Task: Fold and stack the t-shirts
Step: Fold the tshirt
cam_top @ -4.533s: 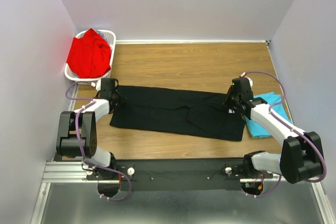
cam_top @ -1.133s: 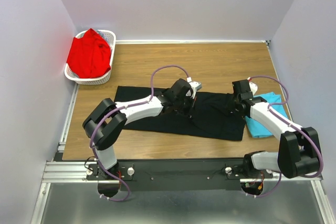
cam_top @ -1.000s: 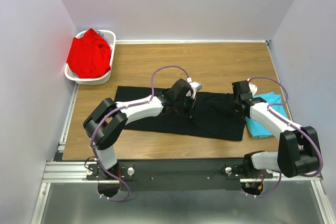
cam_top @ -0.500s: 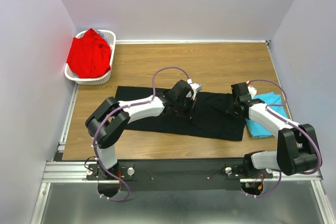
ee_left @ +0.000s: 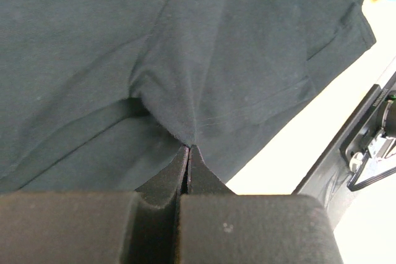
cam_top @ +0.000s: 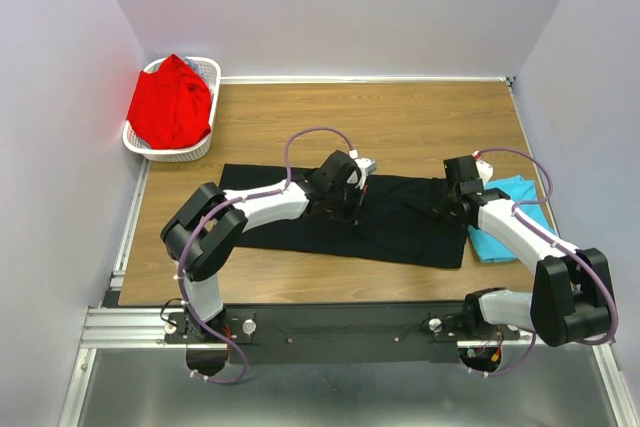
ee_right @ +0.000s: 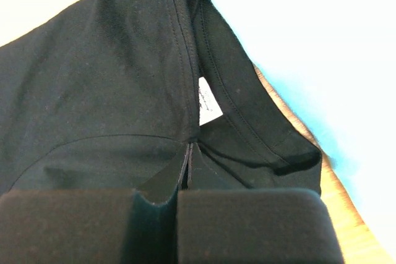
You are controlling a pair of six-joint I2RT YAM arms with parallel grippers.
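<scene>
Black t-shirt spread across counter's near half, broad bare wood beyond far edge, turquoise t-shirt touching right end by wall. Left jaws pinched on mid-shirt fold; right jaws clamped on collar seam beside label.

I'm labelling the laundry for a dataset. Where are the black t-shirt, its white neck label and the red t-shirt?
black t-shirt (cam_top: 410, 237), top external view, flat cloth near its right end.
white neck label (ee_right: 210, 107), right wrist view, middle of the label.
red t-shirt (cam_top: 170, 107), top external view, middle of the bunched heap.
</scene>
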